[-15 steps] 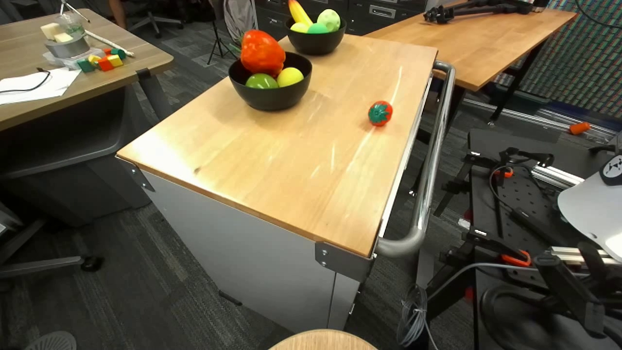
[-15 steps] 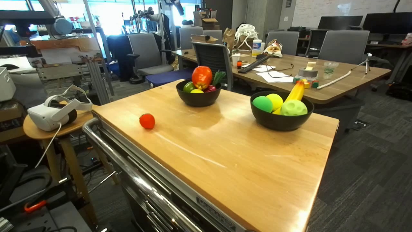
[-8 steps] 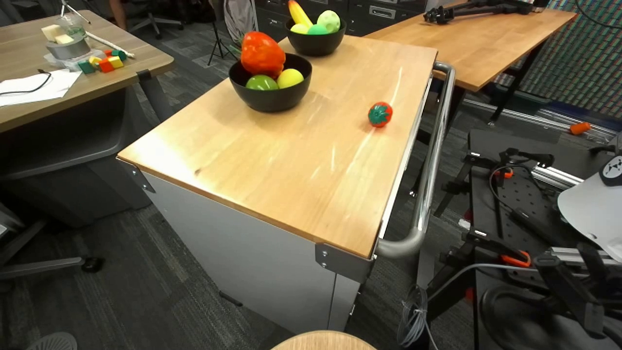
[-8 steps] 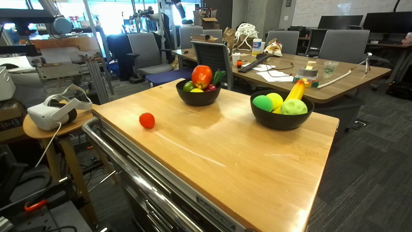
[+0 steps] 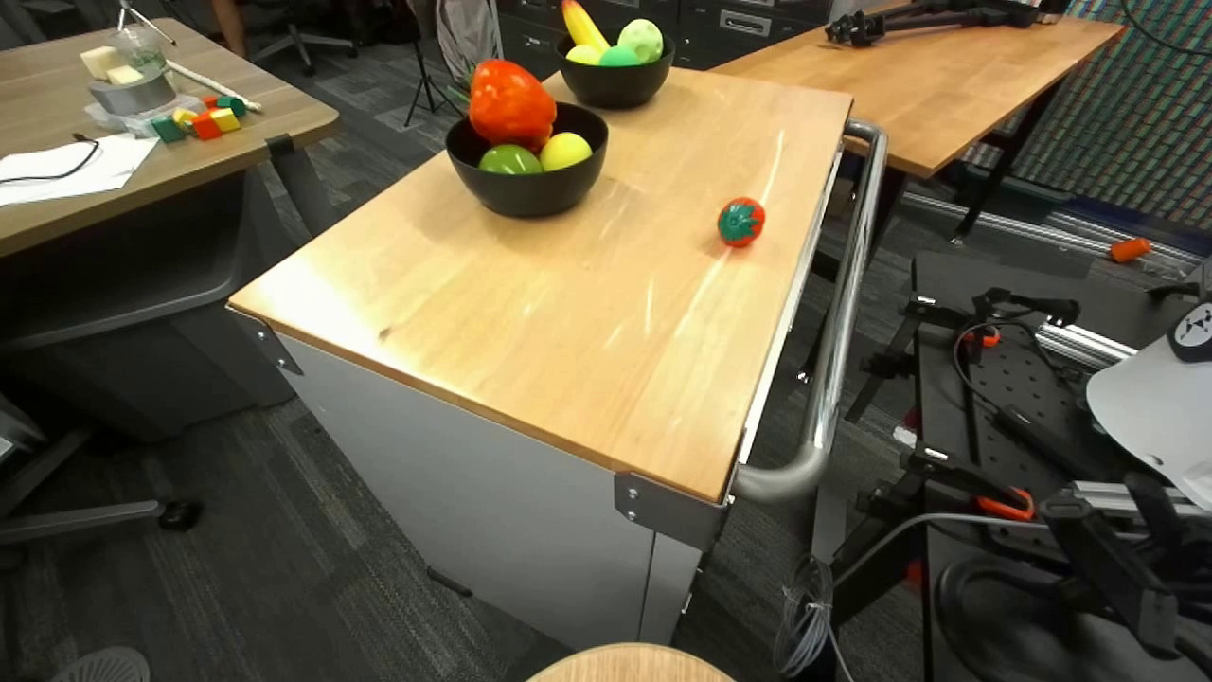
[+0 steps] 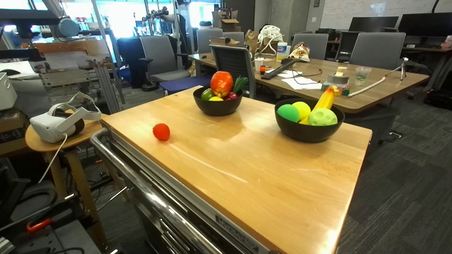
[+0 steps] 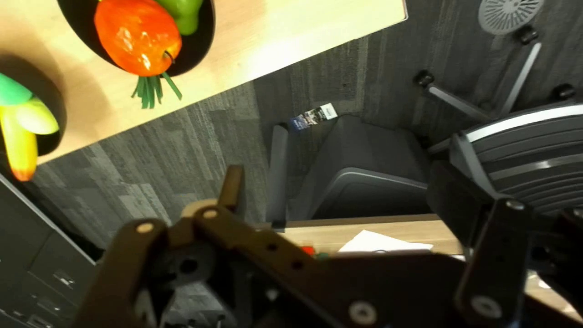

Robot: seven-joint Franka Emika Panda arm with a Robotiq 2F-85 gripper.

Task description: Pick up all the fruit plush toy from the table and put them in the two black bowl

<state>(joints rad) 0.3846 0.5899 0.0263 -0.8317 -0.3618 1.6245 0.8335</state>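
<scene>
Lone strawberry (image 5: 741,222) could roll away

The strawberry lies on the worktop (image 5: 530,313), in both exterior views the only toy fruit we see lying loose. Near it on one side runs the steel rail (image 5: 849,284); well apart on its opposite side stands the nearer black bowl (image 6: 217,109), where the red-orange fruit (image 6: 221,84) rises above the rim. Also well apart from the strawberry, the farther black bowl (image 6: 309,134) has a banana (image 6: 324,100) poking out. Our hand (image 7: 339,187) is spread wide, nothing between its fingers (image 7: 232,187); the wrist view does not show the strawberry, so we judge the hand well away from it.

The strawberry looks roundish: if one finger nudges it off-centre before the grip tightens, we expect it to roll, perhaps over the edge beside the rail. Reaching for it too low, we could strike that rail, or on the way topple the red-orange fruit. With both bowls heaped, releasing it from too high might let it bounce out.
</scene>
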